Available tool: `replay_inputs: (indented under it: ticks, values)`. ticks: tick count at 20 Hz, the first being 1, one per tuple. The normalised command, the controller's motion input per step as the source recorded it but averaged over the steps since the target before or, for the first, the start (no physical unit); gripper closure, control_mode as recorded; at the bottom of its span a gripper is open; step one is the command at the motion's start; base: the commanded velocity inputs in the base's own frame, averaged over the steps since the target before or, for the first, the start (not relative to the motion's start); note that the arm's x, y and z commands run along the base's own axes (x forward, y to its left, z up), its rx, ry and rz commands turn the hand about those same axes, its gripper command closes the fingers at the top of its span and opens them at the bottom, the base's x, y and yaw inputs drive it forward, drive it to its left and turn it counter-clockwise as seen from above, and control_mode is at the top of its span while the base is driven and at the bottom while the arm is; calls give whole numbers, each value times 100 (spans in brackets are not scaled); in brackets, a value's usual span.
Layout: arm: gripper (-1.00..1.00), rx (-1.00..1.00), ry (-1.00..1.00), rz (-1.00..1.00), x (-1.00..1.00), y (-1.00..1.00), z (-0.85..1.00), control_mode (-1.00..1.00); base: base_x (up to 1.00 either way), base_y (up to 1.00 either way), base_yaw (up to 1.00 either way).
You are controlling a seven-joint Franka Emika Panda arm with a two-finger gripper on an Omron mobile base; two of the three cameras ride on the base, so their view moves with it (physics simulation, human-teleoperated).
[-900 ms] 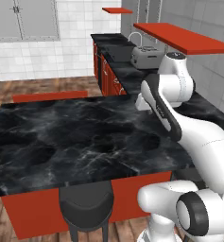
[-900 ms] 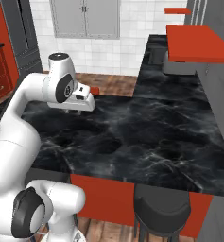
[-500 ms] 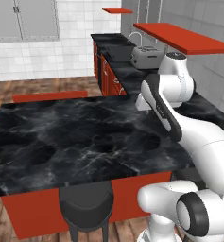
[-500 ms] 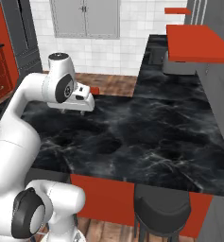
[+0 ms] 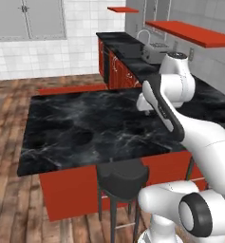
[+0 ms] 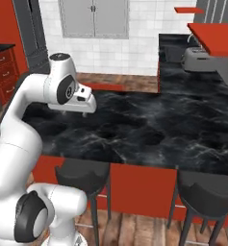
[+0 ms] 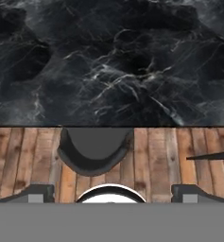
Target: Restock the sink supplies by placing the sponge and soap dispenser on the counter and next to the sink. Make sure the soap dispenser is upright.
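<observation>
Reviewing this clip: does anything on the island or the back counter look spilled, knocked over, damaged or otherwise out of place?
Nothing stands out. The island slab shows no spill or damage, the stools stand upright beneath its edge, and the toaster sits squarely on the counter. The end effector is open and empty.

The arm is folded back, its empty end effector (image 7: pixel 111 193) spread wide.

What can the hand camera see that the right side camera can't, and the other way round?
The hand view gives the tool up close, its tips wide apart. The right base view gives the white arm, the toaster and the wall cabinets. Both have the black island, a stool and the wood floor.
</observation>
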Motion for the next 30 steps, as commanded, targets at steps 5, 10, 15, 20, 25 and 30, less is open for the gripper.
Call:
replay_inputs:
  ticks: [5, 10, 15, 20, 25, 30]
  values:
    - [-100, 0, 0, 0, 0, 0, 0, 100, -7, 100, -22]
    - [-100, 0, 0, 0, 0, 0, 0, 100, 0, 100, -21]
    - [-100, 0, 0, 0, 0, 0, 0, 100, 1, 100, -24]
    - [-100, 0, 0, 0, 0, 0, 0, 100, 41, 100, -31]
    - [-100, 0, 0, 0, 0, 0, 0, 100, 58, 100, -33]
    - [-100, 0, 0, 0, 0, 0, 0, 100, 59, 100, -34]
